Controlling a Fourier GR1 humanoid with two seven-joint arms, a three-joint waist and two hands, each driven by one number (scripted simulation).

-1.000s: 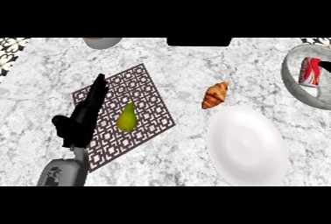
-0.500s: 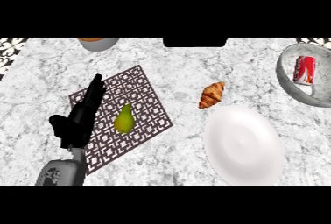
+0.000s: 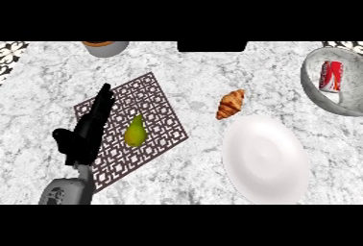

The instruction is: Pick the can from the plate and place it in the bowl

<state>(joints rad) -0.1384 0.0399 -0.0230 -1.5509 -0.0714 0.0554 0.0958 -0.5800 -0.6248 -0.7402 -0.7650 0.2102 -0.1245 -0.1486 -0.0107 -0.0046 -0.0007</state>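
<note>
Already the can [image 3: 331, 76] lies inside the bowl [image 3: 315, 91] at far right, and the plate [image 3: 266, 158] sits bare, so the task looks done. Left hand [image 3: 86, 132] rests over the mat [image 3: 159, 108], fingers straight, holding nothing.

I see a pear [image 3: 135, 130] lying on my patterned mat [image 3: 159, 103] toward the counter's [image 3: 199, 72] left side, a croissant [image 3: 231, 104] mid-counter, and a grey pot [image 3: 106, 47] at the far edge.

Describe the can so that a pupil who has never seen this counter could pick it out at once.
Start at the big white plate near the front of the marble counter, then look to the far right corner, where a grey bowl sits. The can lies inside that bowl. It is the only red thing in view, unlike the brown croissant nearby.
</note>
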